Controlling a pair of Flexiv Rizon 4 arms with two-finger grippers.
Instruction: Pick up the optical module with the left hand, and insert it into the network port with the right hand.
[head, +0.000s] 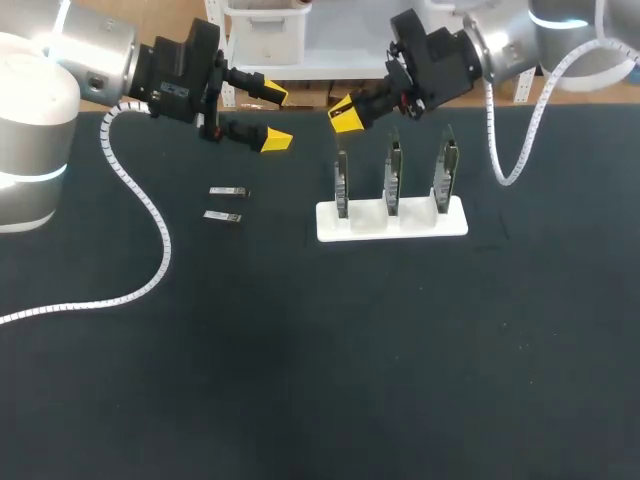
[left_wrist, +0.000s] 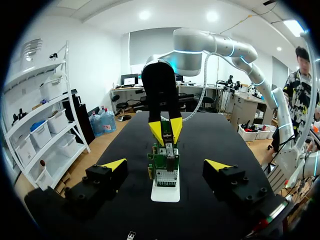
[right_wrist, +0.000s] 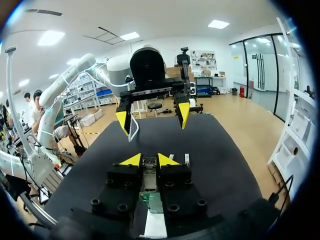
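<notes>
Left gripper: fingers wide apart with nothing between them, hanging over the far left of the black table.

Right gripper: yellow tips drawn together, a small metal optical module clamped between them. It sits just above and beyond the leftmost card of three upright circuit cards.

White stand: holds all three cards in a row, at the far middle of the table.

Far optical module and near optical module: both lie flat on the table, one just nearer than the other. They are left of the stand and apart from it, nearer than the left gripper, and neither gripper touches them.

The two grippers face each other over the stand's left end.
</notes>
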